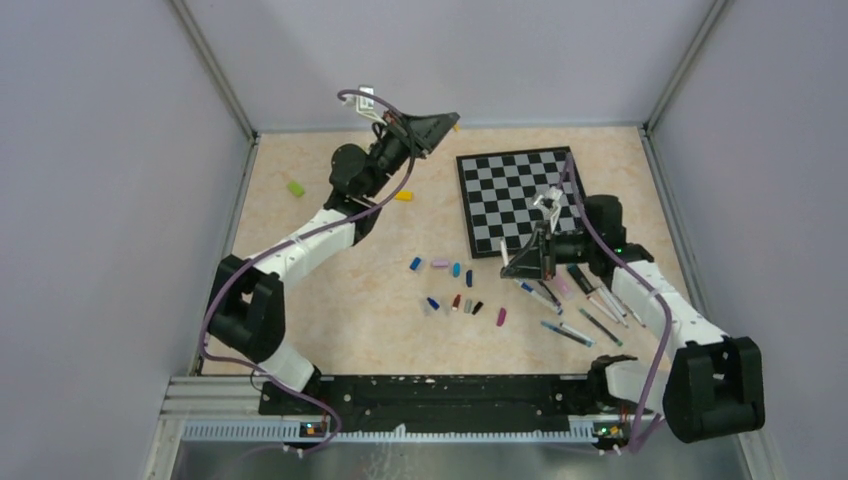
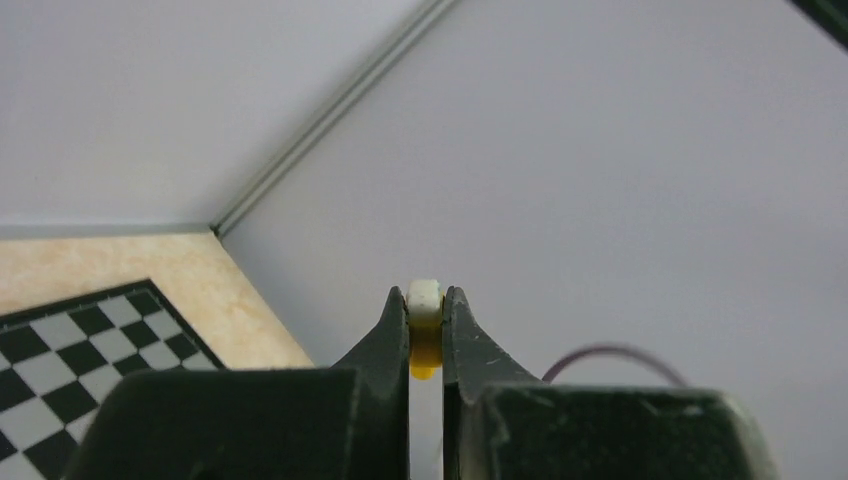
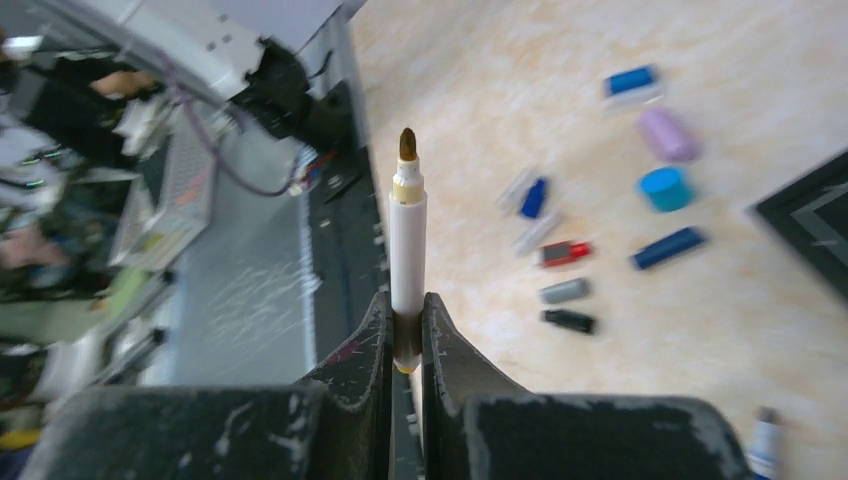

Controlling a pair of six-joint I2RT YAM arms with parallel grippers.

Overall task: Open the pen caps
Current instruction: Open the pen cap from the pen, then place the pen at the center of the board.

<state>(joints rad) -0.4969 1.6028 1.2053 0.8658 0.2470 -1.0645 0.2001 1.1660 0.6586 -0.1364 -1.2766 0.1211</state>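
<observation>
My left gripper [image 1: 453,122] is raised high near the back wall, shut on a small yellow-and-white pen cap [image 2: 425,318] pinched between its fingertips [image 2: 397,315]. My right gripper [image 1: 508,264] hovers above the table by the chessboard's near corner, shut on the bottom end of a white pen [image 3: 407,235]. The pen's brownish tip [image 3: 407,145] is bare. Several loose pen caps [image 1: 452,285] in blue, pink, red, grey and black lie mid-table, and they also show in the right wrist view [image 3: 565,291]. Several pens [image 1: 585,305] lie on the table under my right arm.
A black-and-white chessboard [image 1: 515,195] lies at the back right, and its corner shows in the left wrist view [image 2: 70,350]. A green block [image 1: 296,188] and a yellow block [image 1: 403,196] lie at the back left. Grey walls enclose the table.
</observation>
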